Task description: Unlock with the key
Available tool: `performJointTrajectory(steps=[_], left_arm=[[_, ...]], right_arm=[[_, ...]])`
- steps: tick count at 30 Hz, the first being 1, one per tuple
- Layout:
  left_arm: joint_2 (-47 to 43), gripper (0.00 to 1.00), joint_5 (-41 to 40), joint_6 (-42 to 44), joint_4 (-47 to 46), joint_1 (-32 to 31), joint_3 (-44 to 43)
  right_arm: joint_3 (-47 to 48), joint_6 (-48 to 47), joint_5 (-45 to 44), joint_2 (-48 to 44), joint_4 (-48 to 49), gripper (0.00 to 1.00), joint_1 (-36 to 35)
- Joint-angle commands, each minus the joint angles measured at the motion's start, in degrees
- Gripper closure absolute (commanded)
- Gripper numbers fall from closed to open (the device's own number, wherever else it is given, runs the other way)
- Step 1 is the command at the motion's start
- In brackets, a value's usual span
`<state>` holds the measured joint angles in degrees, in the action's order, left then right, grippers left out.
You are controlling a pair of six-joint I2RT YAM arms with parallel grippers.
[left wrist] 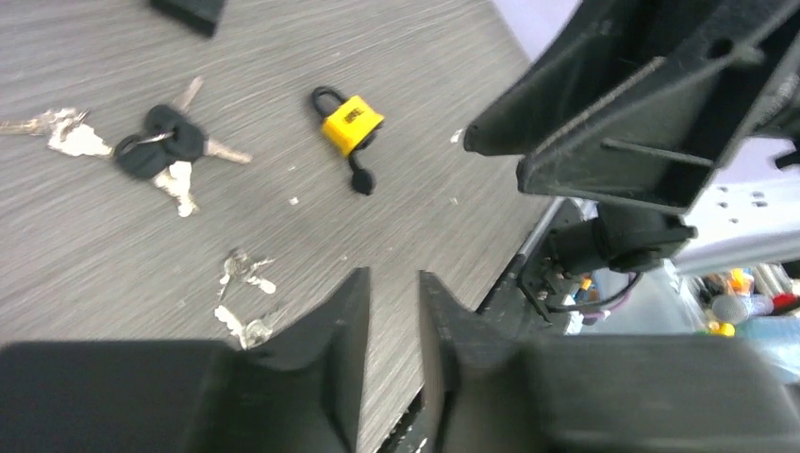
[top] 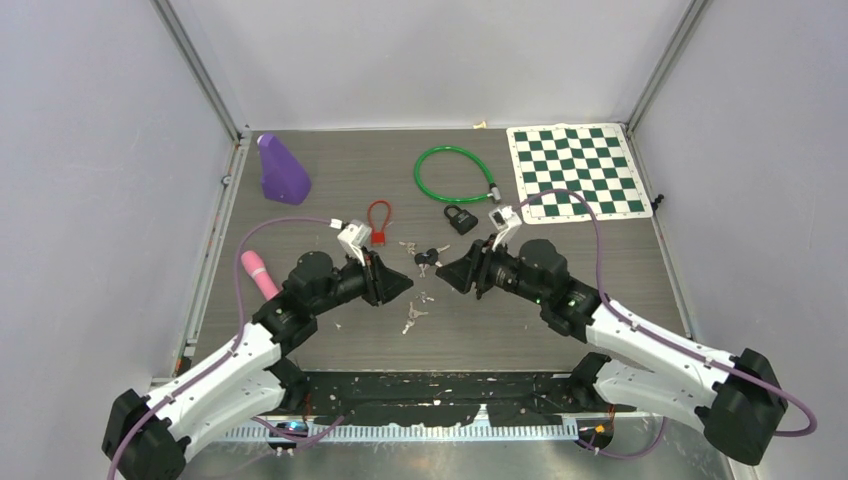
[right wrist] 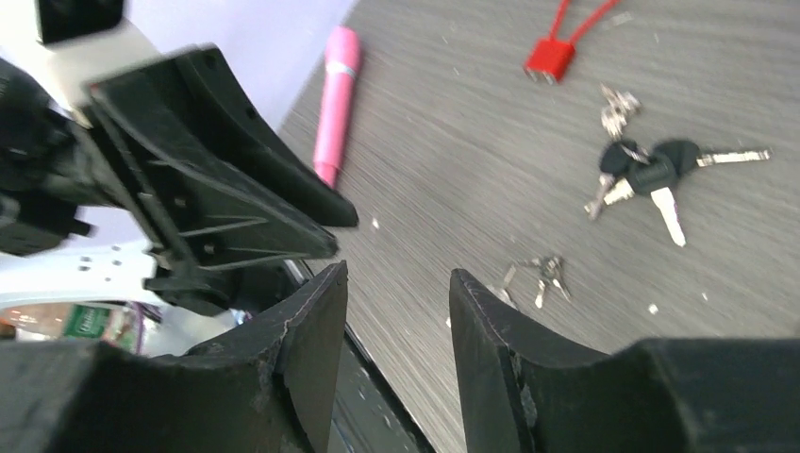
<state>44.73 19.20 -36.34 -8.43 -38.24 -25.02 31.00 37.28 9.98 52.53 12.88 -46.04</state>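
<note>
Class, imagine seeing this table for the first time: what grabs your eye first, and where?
The left hand and right hand face each other mid-table, keys scattered between them. A green-and-white chequered mat fills the far right corner, a green cable loop beside it.

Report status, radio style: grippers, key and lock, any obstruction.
Left gripper barely open, empty. Right gripper open, empty. Black-headed keys lying loose; black padlock untouched. Grippers nearly tip to tip.
</note>
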Motion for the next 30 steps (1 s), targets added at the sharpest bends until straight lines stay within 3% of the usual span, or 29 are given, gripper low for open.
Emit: performJointTrajectory(steps=[1,4,7,11,17,24,30], left_arm=[[1.9,0.61,-9.2,6.0,16.1,0.0,-5.6],[3.6,0.40,-13.2,6.9,23.0,0.1,-7.2],[6.3,0.32,-14.3,6.5,26.5,0.1,-8.0],[13.3,0.29,-13.2,6.8,29.1,-1.6,-10.6],[28.6,0.33,-17.9,11.7,35.6,-9.0,-19.9],[41.5,0.50,-18.7,13.5,37.3,-13.2,-27.3],[47.1,0.62,-18.7,13.6,38.3,-13.9,-28.8]], right_arm=[[5.1,-5.8,1.2,4.4,-15.2,0.47,0.1],[7.1,-7.7,1.7,9.8,-18.1,0.44,-0.5],[9.4,-8.7,-0.1,14.0,-21.3,0.44,-1.9],[10.9,-8.4,-3.2,17.2,-22.5,0.44,-2.0],[9.9,-7.8,-6.3,16.9,-23.4,0.44,-2.0],[7.8,-7.2,-9.1,13.6,-24.6,0.43,-1.9],[6.4,-6.7,-9.7,12.2,-24.7,0.43,-1.8]])
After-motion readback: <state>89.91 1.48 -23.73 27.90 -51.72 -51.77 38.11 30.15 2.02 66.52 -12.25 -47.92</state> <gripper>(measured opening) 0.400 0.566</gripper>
